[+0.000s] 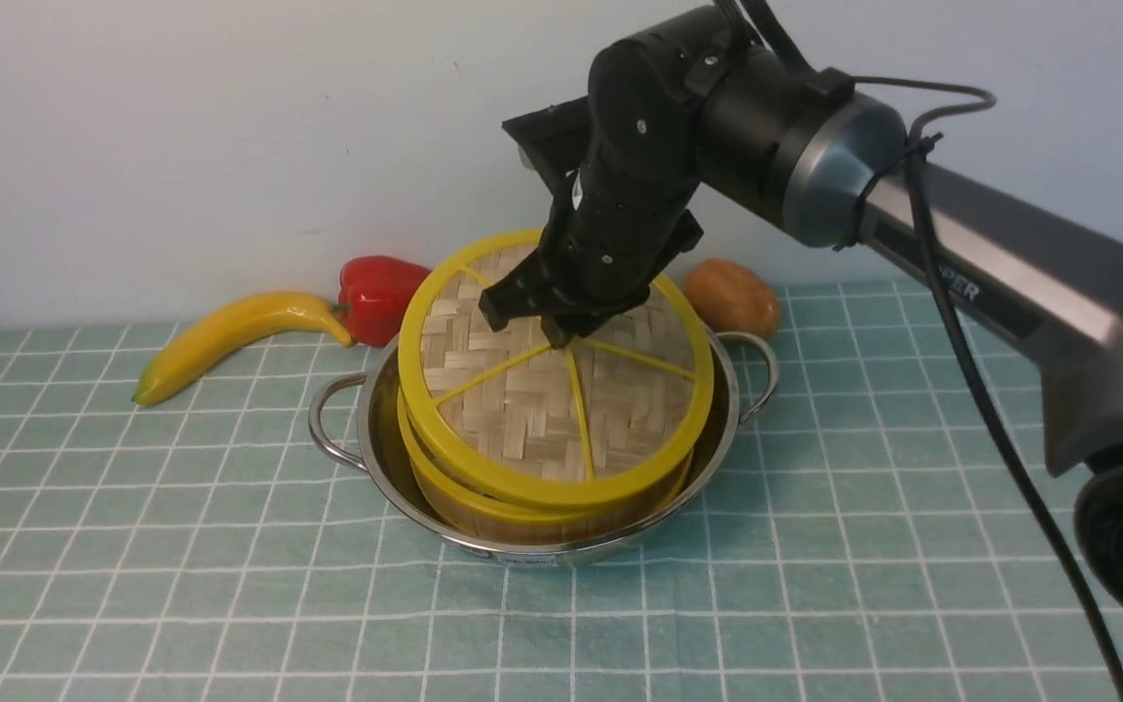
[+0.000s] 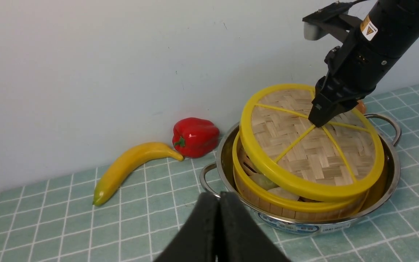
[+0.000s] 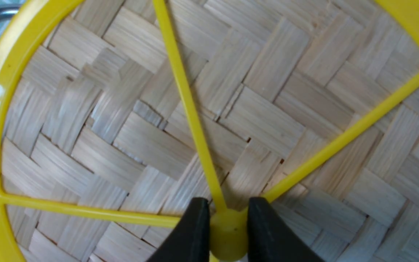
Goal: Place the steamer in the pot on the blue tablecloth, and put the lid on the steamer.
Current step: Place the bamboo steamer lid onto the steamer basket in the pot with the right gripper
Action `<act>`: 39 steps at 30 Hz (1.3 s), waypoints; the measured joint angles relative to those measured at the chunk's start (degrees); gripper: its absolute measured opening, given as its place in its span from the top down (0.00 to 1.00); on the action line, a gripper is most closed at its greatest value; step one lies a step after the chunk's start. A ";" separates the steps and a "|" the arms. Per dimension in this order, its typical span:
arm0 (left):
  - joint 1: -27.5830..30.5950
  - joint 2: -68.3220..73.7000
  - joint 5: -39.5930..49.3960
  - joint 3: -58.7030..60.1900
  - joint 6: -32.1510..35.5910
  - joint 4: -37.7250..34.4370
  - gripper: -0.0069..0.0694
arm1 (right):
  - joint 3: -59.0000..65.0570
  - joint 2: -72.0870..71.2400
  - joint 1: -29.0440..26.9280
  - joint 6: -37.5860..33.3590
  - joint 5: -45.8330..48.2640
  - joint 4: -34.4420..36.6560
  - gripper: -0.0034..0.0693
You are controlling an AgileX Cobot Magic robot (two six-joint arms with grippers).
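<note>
The blue tablecloth [image 1: 230,585] lies flat under everything, and a sideways shove from above could drag and wrinkle it, since nothing pins the cloth down. On it stands the pot [image 1: 381,458], which would likely skid with such a push. The steamer [image 1: 522,522] already sits inside the pot, with an open gap between its wall and the steel, so it can shift off-centre if it is pressed unevenly. The lid [image 1: 522,409] is over the steamer but not seated. It is tilted, and the left wrist view shows one side raised clear of the rim, with pale buns [image 2: 264,180] visible through the gap. Let go like this, it would probably land cocked on the rim, or slip sideways into the gap beside the steamer. The right gripper [image 1: 557,336] is clamped on the lid's small yellow hub [image 3: 227,229], its two black fingers pinching it from either side. So small a hold at the centre lets the wide disc swing or twist, which may explain the tilt and makes levelling it uncertain. The left gripper [image 2: 218,225] hangs high in front of the pot with its jaws pressed together and nothing between them. Any forward drift should pass over the pot's near wall.
</note>
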 joint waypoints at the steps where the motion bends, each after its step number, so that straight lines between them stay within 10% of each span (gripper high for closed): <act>1: 0.00 0.00 0.00 0.00 0.00 0.00 0.92 | 0.00 0.06 0.00 -0.12 0.00 0.11 0.75; 39: 0.00 0.00 0.25 1.11 0.00 0.00 0.92 | -7.42 1.74 0.00 -1.67 -0.06 3.43 0.75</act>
